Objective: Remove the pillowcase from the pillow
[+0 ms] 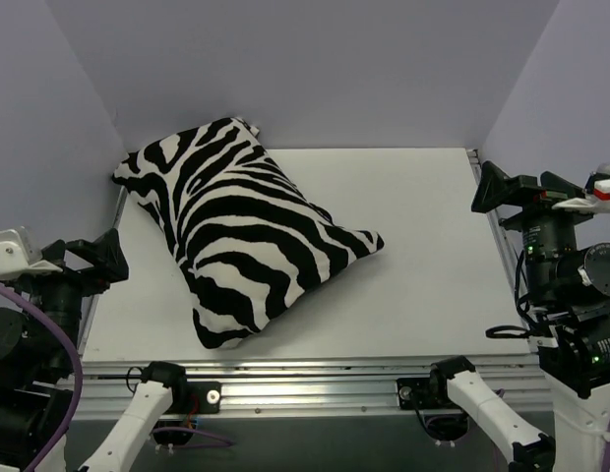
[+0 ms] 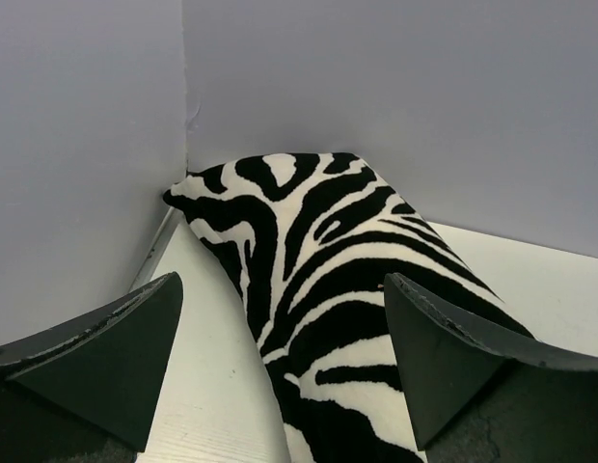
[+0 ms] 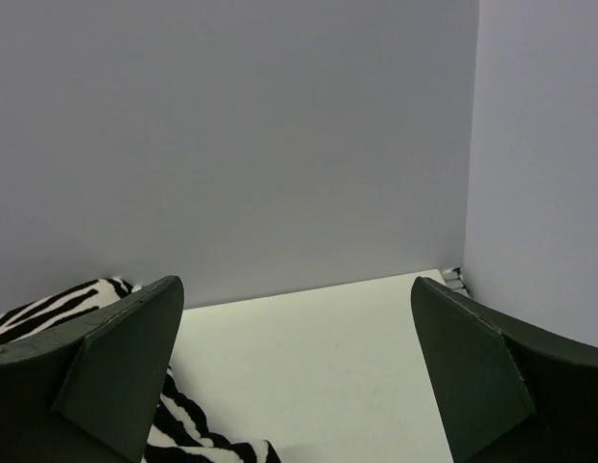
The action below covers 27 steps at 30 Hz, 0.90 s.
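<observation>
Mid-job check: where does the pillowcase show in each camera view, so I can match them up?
Top external: the pillowcase lies diagonally, left of centre on the table, one end toward the back-left corner.
Left wrist: the pillowcase fills the centre, running from that corner toward the camera.
Right wrist: only a strip of the pillowcase shows, at bottom-left.
Shared landmark: the grey back wall meeting the white table.
</observation>
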Each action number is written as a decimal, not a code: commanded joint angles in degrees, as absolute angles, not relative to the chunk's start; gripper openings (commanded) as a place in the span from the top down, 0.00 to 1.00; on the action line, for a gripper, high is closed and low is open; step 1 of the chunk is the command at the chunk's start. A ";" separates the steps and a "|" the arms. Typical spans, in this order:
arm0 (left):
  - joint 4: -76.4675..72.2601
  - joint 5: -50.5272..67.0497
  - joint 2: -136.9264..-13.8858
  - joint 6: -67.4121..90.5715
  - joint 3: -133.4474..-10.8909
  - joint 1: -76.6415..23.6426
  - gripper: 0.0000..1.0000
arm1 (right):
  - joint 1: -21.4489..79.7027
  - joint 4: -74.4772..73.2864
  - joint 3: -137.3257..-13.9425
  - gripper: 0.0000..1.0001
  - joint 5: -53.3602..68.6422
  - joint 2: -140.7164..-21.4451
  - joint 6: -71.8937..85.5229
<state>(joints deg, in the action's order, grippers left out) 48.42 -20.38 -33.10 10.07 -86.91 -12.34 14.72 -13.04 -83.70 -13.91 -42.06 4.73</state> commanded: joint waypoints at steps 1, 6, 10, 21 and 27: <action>45.70 -19.16 -34.18 11.34 -85.08 -12.57 0.06 | 15.03 -11.16 -83.15 0.00 -10.47 -46.13 7.64; 47.46 -16.10 -37.44 14.67 -82.10 -12.48 0.06 | 15.03 -11.69 -81.48 0.00 0.59 -52.72 13.69; 47.20 -11.96 -41.82 18.97 -76.31 -12.57 0.06 | 15.03 -11.07 -81.47 0.00 12.02 -64.20 17.13; 40.71 -3.78 -56.77 28.56 -65.66 -12.39 0.06 | 20.55 -6.51 -88.67 0.00 27.60 -98.15 18.46; 33.67 -2.38 -66.08 32.60 -62.15 -12.31 0.06 | 22.94 -2.47 -90.54 0.00 36.73 -109.16 18.98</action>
<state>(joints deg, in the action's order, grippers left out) 41.12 -4.40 -63.55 29.08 -63.00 -12.34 22.00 -7.09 -88.29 29.06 -109.45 18.50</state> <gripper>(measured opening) 0.940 0.998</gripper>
